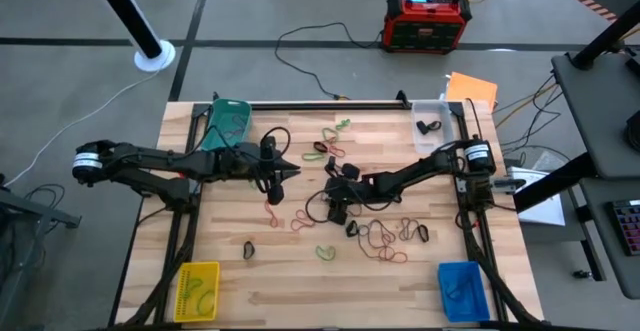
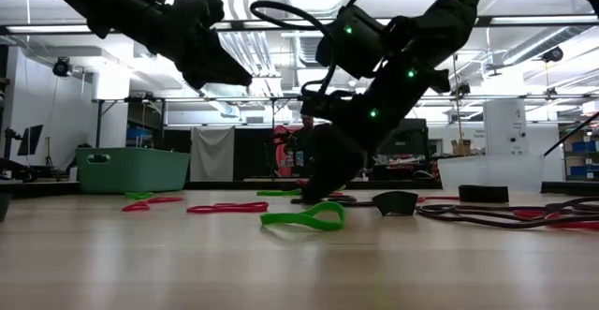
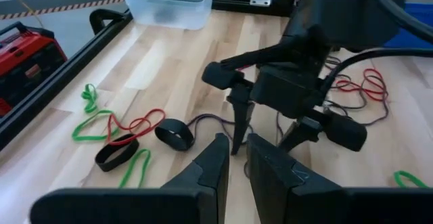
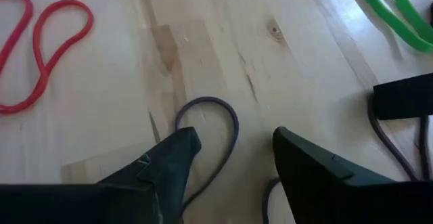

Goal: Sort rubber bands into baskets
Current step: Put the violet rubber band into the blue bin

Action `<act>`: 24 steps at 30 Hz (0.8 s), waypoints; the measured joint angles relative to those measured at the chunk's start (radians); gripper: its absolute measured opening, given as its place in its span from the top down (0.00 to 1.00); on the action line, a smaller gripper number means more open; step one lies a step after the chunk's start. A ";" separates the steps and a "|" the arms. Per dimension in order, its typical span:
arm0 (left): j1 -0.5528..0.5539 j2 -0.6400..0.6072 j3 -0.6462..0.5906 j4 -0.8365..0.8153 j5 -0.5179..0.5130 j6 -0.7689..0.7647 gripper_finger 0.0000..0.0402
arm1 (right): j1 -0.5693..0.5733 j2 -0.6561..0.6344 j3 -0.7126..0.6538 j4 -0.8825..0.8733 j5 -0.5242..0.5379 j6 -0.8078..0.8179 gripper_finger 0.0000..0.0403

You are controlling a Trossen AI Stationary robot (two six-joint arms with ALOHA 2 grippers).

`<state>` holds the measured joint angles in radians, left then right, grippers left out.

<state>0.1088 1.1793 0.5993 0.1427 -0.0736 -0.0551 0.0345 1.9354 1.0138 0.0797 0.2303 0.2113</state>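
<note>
The right tool (image 4: 230, 160) stood spread, tips at the desk (image 4: 203, 41) astride a brownish rubber band (image 4: 215, 126) mid-desk. Closing might pinch only one strand, or snag neighbouring loops. The left tool (image 1: 290, 171), nearly clenched and empty, hovered near.

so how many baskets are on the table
4, one at each corner in the high view: teal basket far left, clear basket far right, yellow basket near left, blue basket near right. None seem hidden.
</note>
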 joint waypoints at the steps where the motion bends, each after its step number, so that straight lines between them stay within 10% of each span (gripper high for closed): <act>1: -0.003 0.000 0.000 0.000 0.000 0.000 0.90 | 0.000 0.009 0.000 0.000 -0.008 -0.004 0.49; 6: -0.014 0.026 0.000 0.045 0.012 -0.007 0.90 | 0.002 0.026 0.000 0.004 -0.032 -0.052 0.56; 14: -0.036 0.118 0.000 0.122 0.012 -0.007 0.90 | 0.000 0.028 -0.002 0.045 -0.050 -0.182 0.94; 24: -0.077 0.175 0.000 0.172 0.013 -0.025 0.90 | 0.017 -0.030 -0.006 0.070 -0.013 -0.241 0.98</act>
<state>0.0315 1.3540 0.5995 0.3145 -0.0605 -0.0806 0.0514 1.9051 1.0073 0.1502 0.2178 -0.0299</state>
